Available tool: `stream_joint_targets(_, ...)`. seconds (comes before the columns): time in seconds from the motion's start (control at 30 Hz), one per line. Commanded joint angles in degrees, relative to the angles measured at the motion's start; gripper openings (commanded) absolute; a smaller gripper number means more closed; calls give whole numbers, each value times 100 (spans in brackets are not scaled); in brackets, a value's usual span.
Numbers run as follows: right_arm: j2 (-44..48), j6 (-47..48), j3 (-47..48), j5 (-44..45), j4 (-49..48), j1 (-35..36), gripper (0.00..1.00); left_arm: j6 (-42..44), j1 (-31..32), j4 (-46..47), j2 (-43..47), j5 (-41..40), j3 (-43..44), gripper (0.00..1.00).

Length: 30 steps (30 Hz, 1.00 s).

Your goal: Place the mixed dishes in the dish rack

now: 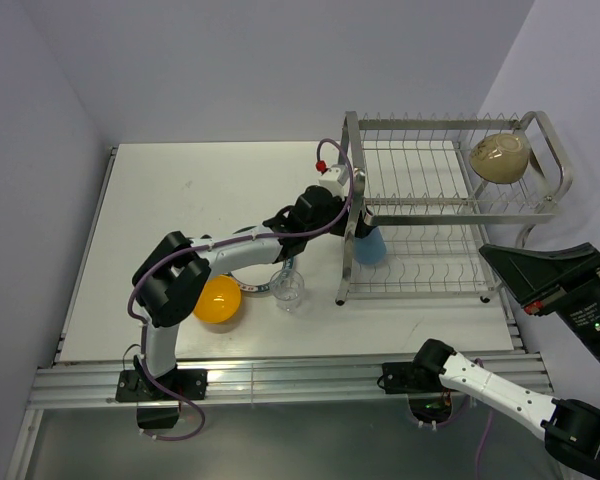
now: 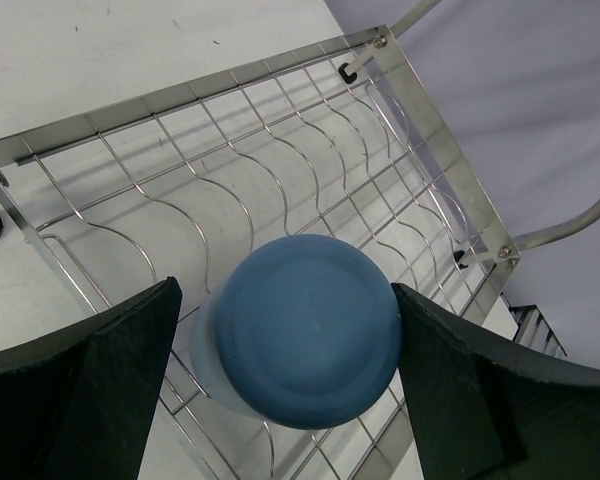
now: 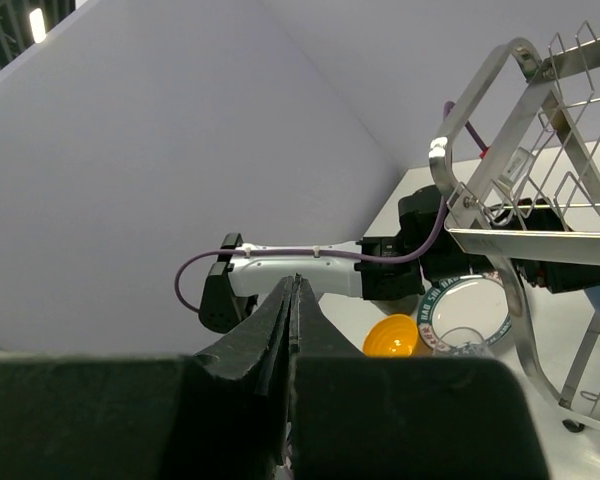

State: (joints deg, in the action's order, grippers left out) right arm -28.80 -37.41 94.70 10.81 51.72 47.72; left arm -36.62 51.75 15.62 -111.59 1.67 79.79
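Tumbler (image 2: 305, 345) upside down on rack (image 2: 180, 97) lower tier: looks light, rigid, slick; grip across sides. Left gripper (image 2: 285, 300) straddles it, contact unclear. Right gripper (image 3: 292, 290) pinched together, empty.

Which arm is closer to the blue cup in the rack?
Left. Its fingers flank the light blue tumbler on the lower tier; the right fingers hover past the dish rack's right end.

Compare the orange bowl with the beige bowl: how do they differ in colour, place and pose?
Colour: the orange bowl is bright orange, the beige bowl pale tan.
Place: the orange bowl sits on the table, the beige bowl in the upper tier of the rack.
Pose: the orange bowl stands open side up, the beige bowl leans tilted.
Both are round bowls.
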Motion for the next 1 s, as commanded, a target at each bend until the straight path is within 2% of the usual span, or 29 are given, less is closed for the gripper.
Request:
stream_joint_targets(0.0,41,102,-65,-88,-207,-18,0,173,90,293,251,96,-69,90)
stream_joint_targets(0.97,94,146,-179,-158,-268,-18,0,-20,125,680,559,439,-508,91)
